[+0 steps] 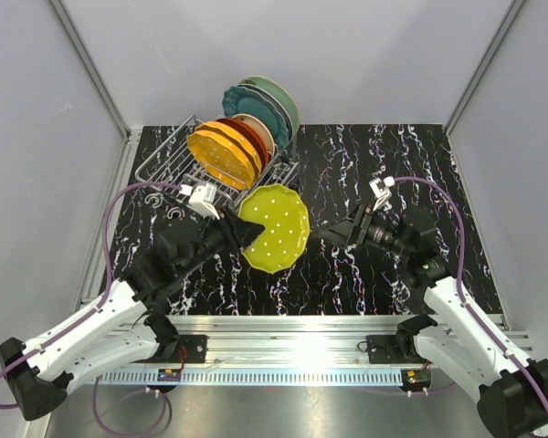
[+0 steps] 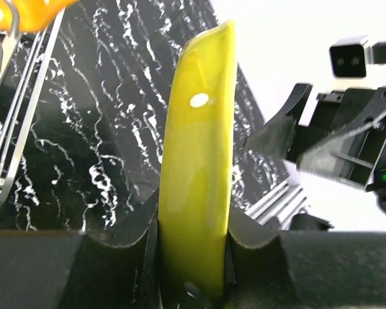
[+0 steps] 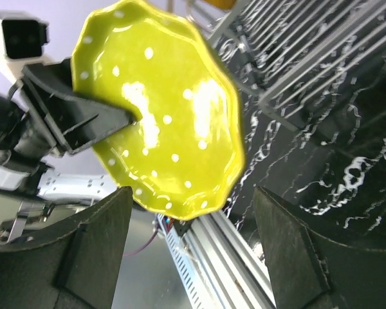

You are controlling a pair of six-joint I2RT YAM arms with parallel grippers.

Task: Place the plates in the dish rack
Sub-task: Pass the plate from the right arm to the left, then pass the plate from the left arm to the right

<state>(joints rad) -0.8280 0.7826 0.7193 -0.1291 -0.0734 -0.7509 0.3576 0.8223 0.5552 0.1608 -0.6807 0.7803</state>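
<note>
My left gripper (image 1: 242, 233) is shut on the rim of the dotted lime green plate (image 1: 276, 228) and holds it on edge above the table, just in front of the dish rack (image 1: 169, 160). In the left wrist view the plate (image 2: 199, 161) stands edge-on between my fingers. My right gripper (image 1: 333, 234) is open and empty, just right of the plate, apart from it; the plate's face shows in the upper left of the right wrist view (image 3: 161, 109). In the rack stand the dotted orange-yellow (image 1: 221, 157), red-orange (image 1: 248, 139), cream-centred (image 1: 260, 130), dark teal (image 1: 247, 105) and mint green (image 1: 279, 100) plates.
The black marbled table (image 1: 393, 173) is walled by white panels on three sides. A metal rail (image 1: 292, 328) runs along the near edge by the arm bases. The left end of the rack holds no plates.
</note>
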